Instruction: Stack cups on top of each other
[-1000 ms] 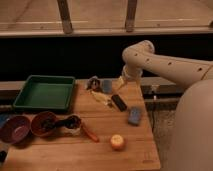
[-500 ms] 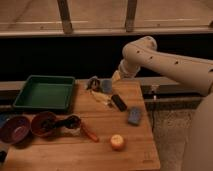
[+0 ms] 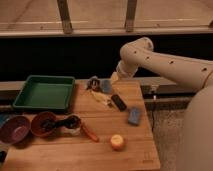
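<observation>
Presently I am reading the fingers as standing wide, with nothing visibly between them. The gripper is hanging just right of the green tray's far right corner, high above the table, to the right of the blue-grey cup. I am expecting that cup to be light, stiff and a little slick, so I am planning to pinch across its rim. Its mouth seems to be facing up with the axis vertical, though I am not managing to confirm that. What I am taking for the pale cup is sitting off the tray's near right corner, well apart from the first.
</observation>
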